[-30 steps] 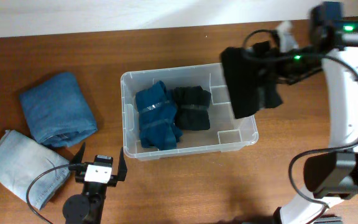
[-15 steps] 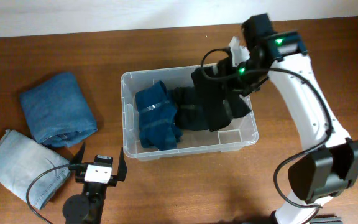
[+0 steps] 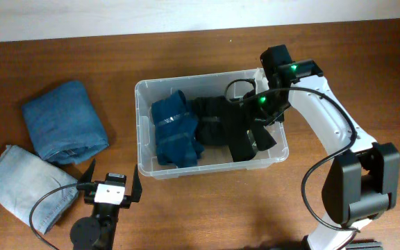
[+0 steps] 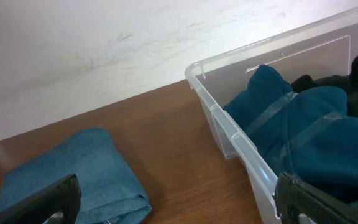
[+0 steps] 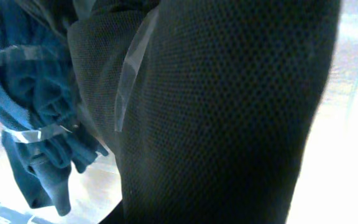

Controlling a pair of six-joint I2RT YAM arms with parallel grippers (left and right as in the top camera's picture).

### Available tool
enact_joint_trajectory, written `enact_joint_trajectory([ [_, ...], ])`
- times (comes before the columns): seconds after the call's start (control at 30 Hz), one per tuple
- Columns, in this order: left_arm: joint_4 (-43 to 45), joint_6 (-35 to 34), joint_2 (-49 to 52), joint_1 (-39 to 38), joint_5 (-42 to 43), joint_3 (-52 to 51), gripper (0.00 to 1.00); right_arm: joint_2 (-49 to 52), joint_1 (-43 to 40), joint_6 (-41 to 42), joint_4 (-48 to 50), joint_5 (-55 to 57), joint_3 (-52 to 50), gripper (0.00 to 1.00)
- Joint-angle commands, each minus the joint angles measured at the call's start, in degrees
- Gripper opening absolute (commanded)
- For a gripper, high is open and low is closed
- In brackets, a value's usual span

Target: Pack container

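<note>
- Your container (image 3: pixel 207 169) sits mid-bench, long side running 9 to 3 o'clock, flat on the wooden bench (image 3: pixel 207 215).
- Inside it, the blue bundle (image 3: pixel 176 132) fills the 9 o'clock end. It's wrapped with clear tape bands, and you can see them well in the left wrist view.
- Pressed right up against it on its 3 o'clock side is a black bundle (image 3: pixel 210 123), also taped.
- Your right hand (image 3: pixel 257 129) is reaching in over the 3 o'clock end of the container, buried in a black mesh cloth (image 3: pixel 243 142) that lies against the black bundle.
- The right wrist view is pretty much all black mesh with one strip of tape across it, plus a bit of the blue bundle off at 9 o'clock. The fingers don't show, so I can't tell whether that hand is clamped on the cloth or loose.
- Your left hand (image 3: pixel 112 179) is parked at 7 o'clock, just off the container's near wall, fingers spread wide with nothing between them.
- Out on the bench at 9 o'clock, well apart from the container, there's a folded dark blue denim piece (image 3: pixel 64 123).
- Touching it on the 7 o'clock side is a folded pair of light blue jeans (image 3: pixel 23 186).
</note>
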Motion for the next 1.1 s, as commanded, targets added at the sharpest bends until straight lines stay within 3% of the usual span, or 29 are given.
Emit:
enact_joint_trajectory([
  [0.0, 0.17, 1.05, -0.33, -0.24, -0.20, -0.44, 0.99, -1.25, 0.26, 0.50, 0.52, 0.11, -0.50, 0.25],
  [0.2, 0.17, 1.05, -0.33, -0.24, -0.20, -0.44, 0.99, -1.25, 0.31, -0.42, 0.68, 1.79, -0.55, 0.33],
  [0.6, 0.17, 1.05, -0.31, -0.24, -0.20, -0.44, 1.00, -1.25, 3.85, -1.46, 1.36, 2.54, -0.55, 0.33],
  [0.9, 0.17, 1.05, -0.31, -0.24, -0.20, -0.44, 0.99, -1.25, 7.76, 4.90, 1.68, 13.09, -0.59, 0.32],
  [1.07, 0.17, 1.05, -0.31, -0.24, -0.20, -0.44, 0.99, -1.25, 7.76, 5.03, 1.73, 13.33, -1.86, 0.38],
])
